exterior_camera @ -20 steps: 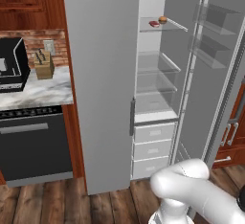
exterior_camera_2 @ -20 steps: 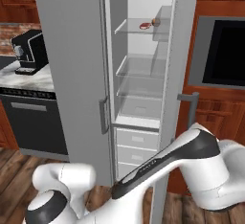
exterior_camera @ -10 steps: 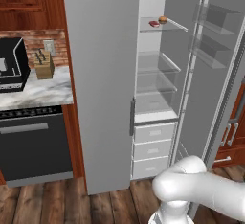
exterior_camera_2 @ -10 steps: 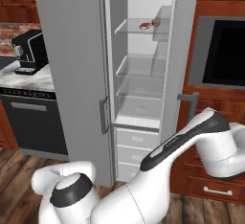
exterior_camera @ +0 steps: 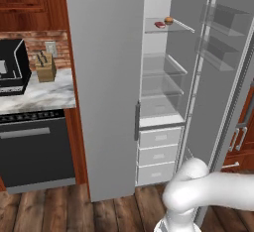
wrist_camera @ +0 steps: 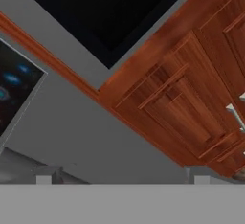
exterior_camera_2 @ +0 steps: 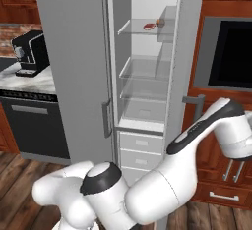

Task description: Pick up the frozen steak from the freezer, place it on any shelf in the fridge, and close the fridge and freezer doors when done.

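We should swing the arm round the outside of the open fridge door — gripper (wrist_camera: 122,180) empty, jaws apart, facing the oven side — to push that door shut, with the frozen steak (exterior_camera: 159,25) already on the fridge's (exterior_camera: 163,102) top pane.

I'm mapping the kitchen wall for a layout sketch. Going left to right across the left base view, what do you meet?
Coffee machine → knife block → closed grey door → open compartment with the frozen steak on its top shelf → open door with bins.
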You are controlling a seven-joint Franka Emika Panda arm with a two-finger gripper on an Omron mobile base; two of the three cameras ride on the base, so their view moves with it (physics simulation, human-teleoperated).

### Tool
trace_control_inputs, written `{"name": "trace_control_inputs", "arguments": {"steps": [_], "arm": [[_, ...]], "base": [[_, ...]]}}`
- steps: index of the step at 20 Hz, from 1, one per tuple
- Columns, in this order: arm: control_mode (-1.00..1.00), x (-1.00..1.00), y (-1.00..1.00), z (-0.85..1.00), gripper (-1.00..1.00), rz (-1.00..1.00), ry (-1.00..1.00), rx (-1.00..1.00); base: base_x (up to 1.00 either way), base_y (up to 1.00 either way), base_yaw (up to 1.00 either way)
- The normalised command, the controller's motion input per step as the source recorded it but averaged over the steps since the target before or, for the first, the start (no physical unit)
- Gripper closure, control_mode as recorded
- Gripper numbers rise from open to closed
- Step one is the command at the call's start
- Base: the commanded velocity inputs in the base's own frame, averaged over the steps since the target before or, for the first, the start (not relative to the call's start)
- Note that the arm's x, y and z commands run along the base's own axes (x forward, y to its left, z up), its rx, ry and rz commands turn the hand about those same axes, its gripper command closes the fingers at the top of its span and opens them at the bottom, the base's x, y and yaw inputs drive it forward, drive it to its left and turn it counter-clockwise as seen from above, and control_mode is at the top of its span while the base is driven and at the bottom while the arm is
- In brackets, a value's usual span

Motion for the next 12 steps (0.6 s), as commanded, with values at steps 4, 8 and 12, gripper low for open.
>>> {"name": "trace_control_inputs", "arguments": {"steps": [4,8,12], "arm": [[-1.0,0.66,0.0,-0.05,-1.0,0.01,0.0,0.0],[-1.0,0.72,0.0,-0.02,-1.0,0.0,0.0,0.02],[-1.0,0.66,0.09,0.0,-1.0,0.02,0.01,0.06]], "base": [[0.0,0.0,0.0],[0.0,0.0,0.0],[0.0,0.0,0.0]]}}
